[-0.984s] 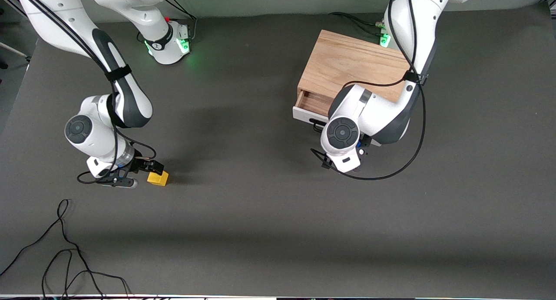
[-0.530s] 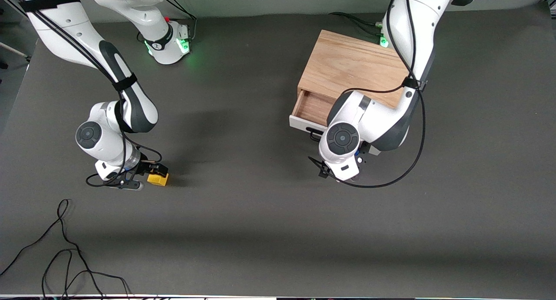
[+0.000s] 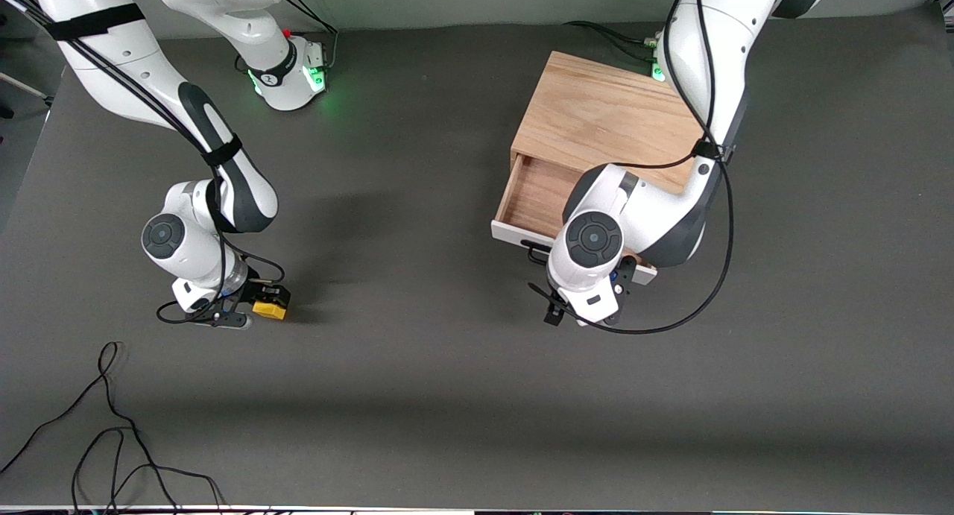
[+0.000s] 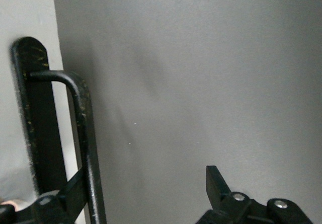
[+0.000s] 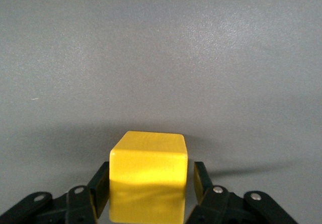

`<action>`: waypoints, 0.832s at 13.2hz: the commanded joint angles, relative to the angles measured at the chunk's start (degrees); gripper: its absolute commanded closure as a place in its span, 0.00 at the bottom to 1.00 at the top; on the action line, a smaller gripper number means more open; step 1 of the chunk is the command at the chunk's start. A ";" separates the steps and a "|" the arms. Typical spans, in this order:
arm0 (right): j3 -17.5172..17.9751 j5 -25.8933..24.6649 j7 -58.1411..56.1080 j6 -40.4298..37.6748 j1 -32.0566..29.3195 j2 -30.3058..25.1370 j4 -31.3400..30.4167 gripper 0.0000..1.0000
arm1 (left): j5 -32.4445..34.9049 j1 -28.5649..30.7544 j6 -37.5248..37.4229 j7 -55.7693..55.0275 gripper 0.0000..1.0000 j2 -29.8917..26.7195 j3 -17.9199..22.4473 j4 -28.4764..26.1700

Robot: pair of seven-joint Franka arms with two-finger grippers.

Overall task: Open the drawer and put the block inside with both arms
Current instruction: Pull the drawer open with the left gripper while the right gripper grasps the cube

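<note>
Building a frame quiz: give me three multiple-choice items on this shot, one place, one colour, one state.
1. Where is the block?
A. in the drawer
B. on the table, toward the right arm's end
C. on the cabinet

2. What colour is the drawer handle?
A. black
B. white
C. yellow

3. What state is the drawer in?
A. shut
B. removed
C. partly open

Answers:
1 B: it sits between the right pincer fingers, on the table.
2 A: the left wrist view shows a black bar, with one finger of the left pincer hooked inside it.
3 C: its wood interior shows.

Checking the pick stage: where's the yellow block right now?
The block sits on the table toward the right arm's end, between the fingers of the right claw, nearer the front camera than the drawer.
</note>
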 commanded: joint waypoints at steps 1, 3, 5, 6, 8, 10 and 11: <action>-0.19 -0.50 1.35 0.64 0.42 0.38 0.70 0.64 | 1.54 -0.15 2.45 0.54 0.00 1.17 0.00 2.50; -0.19 -0.50 1.35 0.47 0.42 0.29 1.04 0.81 | 1.63 -0.33 2.63 0.54 0.00 1.17 0.00 2.94; -0.19 -0.50 1.35 0.03 0.50 0.03 1.83 0.84 | 1.98 -0.41 2.89 0.54 0.00 1.34 0.00 3.55; -0.19 -0.50 1.52 -0.84 0.50 -0.23 2.97 0.84 | 2.07 -0.41 2.98 0.54 0.00 1.43 0.00 3.99; -0.02 -0.50 1.53 -7.23 0.50 -0.76 6.82 0.86 | 3.03 -0.41 3.68 0.54 0.00 1.43 0.00 5.22; 0.33 -0.50 2.31 -15.93 1.11 -1.55 11.66 0.87 | 3.39 -0.41 4.91 0.45 0.00 1.34 0.00 6.19; 0.25 -0.50 2.75 -20.23 2.25 -1.81 14.55 0.88 | 4.34 -0.24 4.65 0.54 0.00 1.26 0.00 7.67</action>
